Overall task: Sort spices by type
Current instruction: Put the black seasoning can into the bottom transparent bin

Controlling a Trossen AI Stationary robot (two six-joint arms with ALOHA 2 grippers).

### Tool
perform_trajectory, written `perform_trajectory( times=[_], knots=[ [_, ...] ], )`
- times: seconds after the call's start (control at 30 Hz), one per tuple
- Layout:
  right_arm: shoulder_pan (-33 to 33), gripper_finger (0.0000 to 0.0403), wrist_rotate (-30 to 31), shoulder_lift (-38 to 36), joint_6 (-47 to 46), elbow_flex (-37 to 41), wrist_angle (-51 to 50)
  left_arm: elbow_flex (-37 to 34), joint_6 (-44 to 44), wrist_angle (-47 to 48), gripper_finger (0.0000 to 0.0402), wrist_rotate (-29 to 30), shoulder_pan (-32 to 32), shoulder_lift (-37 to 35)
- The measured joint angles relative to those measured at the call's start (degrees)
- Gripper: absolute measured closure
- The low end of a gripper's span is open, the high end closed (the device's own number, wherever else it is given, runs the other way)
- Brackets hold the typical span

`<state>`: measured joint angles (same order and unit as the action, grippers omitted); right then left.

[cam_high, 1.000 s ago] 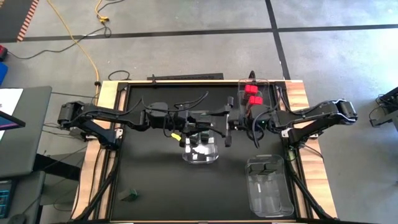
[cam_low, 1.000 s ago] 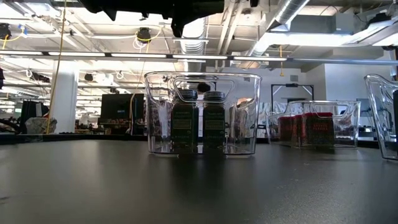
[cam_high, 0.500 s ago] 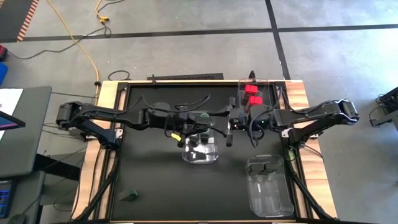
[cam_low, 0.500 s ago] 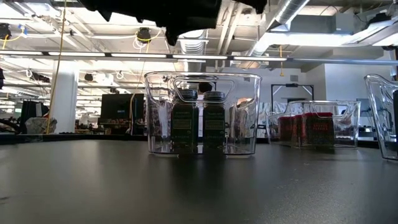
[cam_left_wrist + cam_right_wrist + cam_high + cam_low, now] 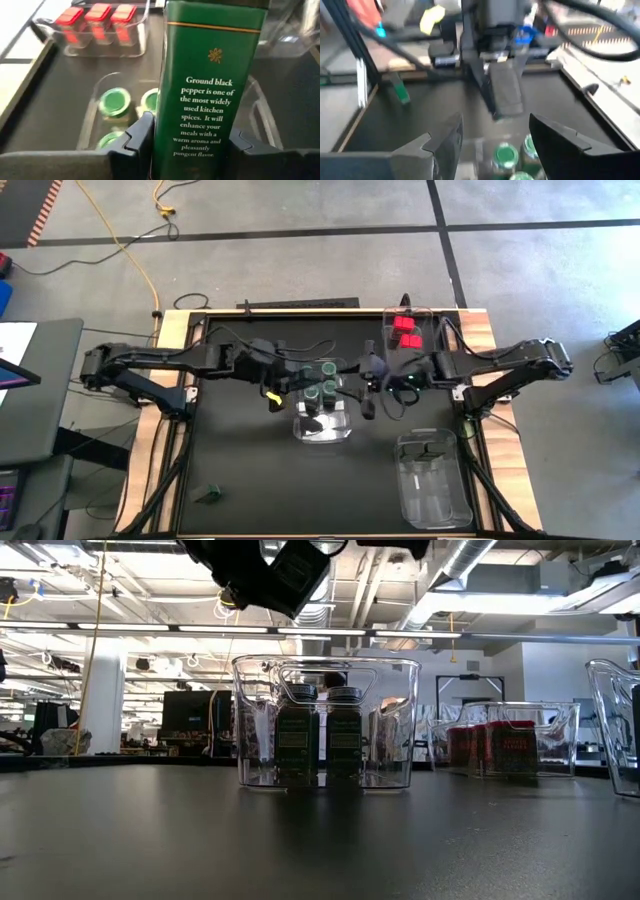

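Two arms meet mid-frame | left gripper (image 5: 187, 142) clamped on green black-pepper tin (image 5: 210, 75), held above clear bin (image 5: 322, 425) of green-lidded jars (image 5: 115, 101), likely for drop-in | right gripper (image 5: 492, 132) apart, empty, alongside.

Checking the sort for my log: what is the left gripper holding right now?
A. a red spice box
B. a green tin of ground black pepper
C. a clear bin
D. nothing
B: in the left wrist view the left gripper is shut on a green tin whose label reads "Ground black pepper".
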<state>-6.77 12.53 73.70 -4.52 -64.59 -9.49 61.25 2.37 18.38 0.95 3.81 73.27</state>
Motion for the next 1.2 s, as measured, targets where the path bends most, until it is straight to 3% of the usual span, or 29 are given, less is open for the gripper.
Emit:
perform_trajectory(
  times=[0.27,0.53,0.83,1.2],
  knots=[
    [0.9,0.0148,0.0,14.0,5.3,-21.7,-22.1,4.0,3.1,5.7,0.0266,2.6,0.0,0.0],
    [1.6,0.0148,1.1,23.7,10.8,-37.4,-32.3,4.0,3.6,8.0,0.0266,4.3,0.0,0.0],
    [3.5,0.0148,2.4,28.3,12.5,-40.3,-34.9,3.9,3.7,8.9,0.0266,4.8,0.0,0.1],
    [4.2,0.0148,3.9,27.7,12.7,-40.2,-32.4,4.0,5.5,8.5,0.0266,4.4,0.0,0.0]
  ],
)
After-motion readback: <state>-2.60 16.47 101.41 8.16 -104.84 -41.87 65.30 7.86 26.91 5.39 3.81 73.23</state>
